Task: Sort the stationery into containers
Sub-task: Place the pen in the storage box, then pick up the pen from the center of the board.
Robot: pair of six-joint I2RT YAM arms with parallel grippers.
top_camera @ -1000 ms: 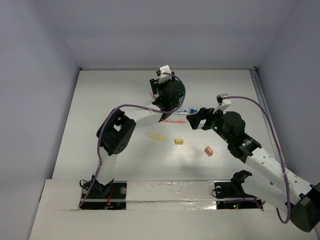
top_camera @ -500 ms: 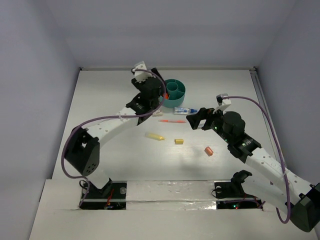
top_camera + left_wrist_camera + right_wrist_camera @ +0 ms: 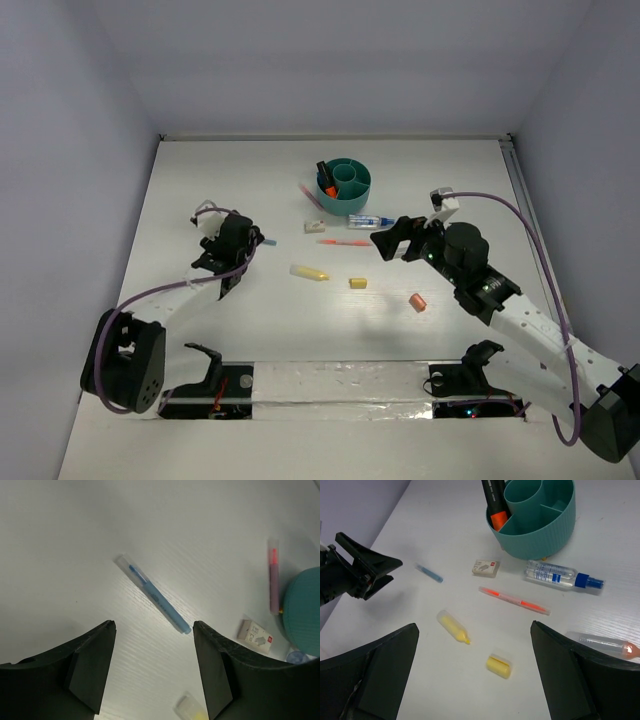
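Now | teal organizer (image 3: 540, 530) | outer cell: black-and-orange marker (image 3: 492, 497), leaning

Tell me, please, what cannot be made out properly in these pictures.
- Blue pen: top view, mostly hidden by the left gripper.
- Teal organizer: left wrist view, cut off by the right edge.
- Black marker: right wrist view, upper end cut off by the top edge.
- White eraser: its print is too small to read in any view.
- Yellow marker: left wrist view, cut off by the bottom edge.
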